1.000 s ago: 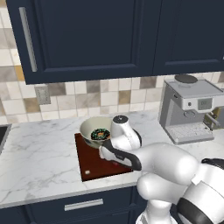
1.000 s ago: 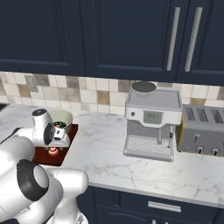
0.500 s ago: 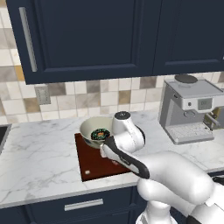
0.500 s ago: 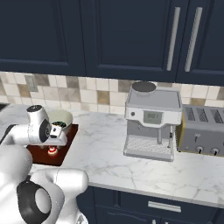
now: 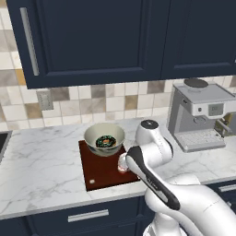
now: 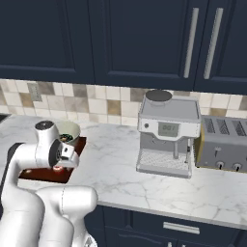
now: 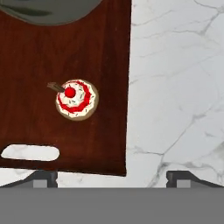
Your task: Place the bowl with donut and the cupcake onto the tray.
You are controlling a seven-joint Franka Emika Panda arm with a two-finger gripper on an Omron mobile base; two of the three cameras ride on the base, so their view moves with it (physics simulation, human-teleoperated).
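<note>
Cupcake (image 7: 76, 99) is sitting upright on the tray (image 7: 100, 52), toward the end with the pale handle slot (image 7: 30, 152), and you can see from the hand view that nothing is touching it: the claw (image 7: 111, 177) hangs above with its two dark tips spread wide apart and empty, one tip over the slot end of the tray and the other out over the bare marble counter (image 7: 175, 87). In the left base view you get the bowl (image 5: 104, 139) standing on the far part of the tray (image 5: 99, 173), with the donut (image 5: 105, 141) lying inside it, dark icing up. The cupcake (image 5: 122, 167) there is just a small pale blob at the tray's right edge, mostly tucked behind the arm, so you can't make out much of it. From the right base view the claw (image 6: 64, 153) is just in front of the bowl (image 6: 67, 130), over the tray (image 6: 46, 172). Off to the right on the same counter, well apart from the tray, you have a silver coffee machine (image 6: 166, 132) and a toaster (image 6: 223, 144) beside it.
</note>
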